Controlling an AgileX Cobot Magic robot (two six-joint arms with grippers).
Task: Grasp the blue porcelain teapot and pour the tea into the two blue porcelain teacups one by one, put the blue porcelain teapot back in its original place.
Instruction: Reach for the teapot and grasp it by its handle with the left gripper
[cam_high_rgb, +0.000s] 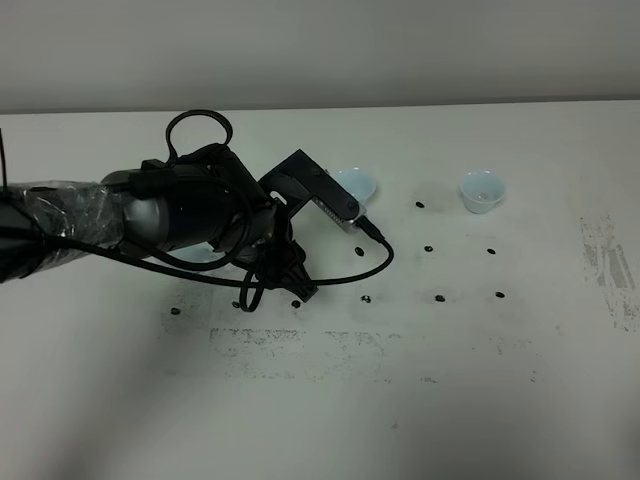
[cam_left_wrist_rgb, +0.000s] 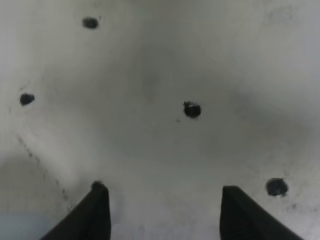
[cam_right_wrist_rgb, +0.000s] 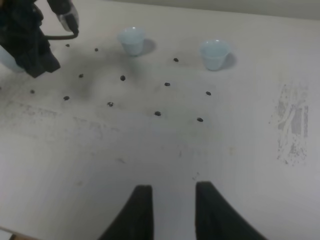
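Start at the far left, where your left arm (cam_high_rgb: 120, 215) reaches in over the white desk (cam_high_rgb: 330, 420). It covers nearly all of the blue porcelain teapot (cam_right_wrist_rgb: 6, 59). You can see only a pale blue curve of it behind the arm in the right wrist view, so you cannot tell how it stands. The left gripper (cam_left_wrist_rgb: 165, 190) is just past it, pointing down at the desk. Its fingers (cam_left_wrist_rgb: 97, 212) are spread wide with nothing between them, only bare desk and a few black dots (cam_left_wrist_rgb: 192, 109). A black cable (cam_high_rgb: 378, 262) loops out from the wrist toward the middle. Next comes the nearer teacup (cam_high_rgb: 356, 184), upright and partly hidden behind the wrist camera housing. The second teacup (cam_high_rgb: 482, 190) stands farther right, upright, in the open and well apart from the first. More black dots lie in rows in front of both cups. A grey scuffed patch (cam_high_rgb: 608, 265) marks the desk near its right edge. Your right gripper (cam_right_wrist_rgb: 172, 187) shows only in its own wrist view, well back from both cups, drawn in narrow and holding nothing.
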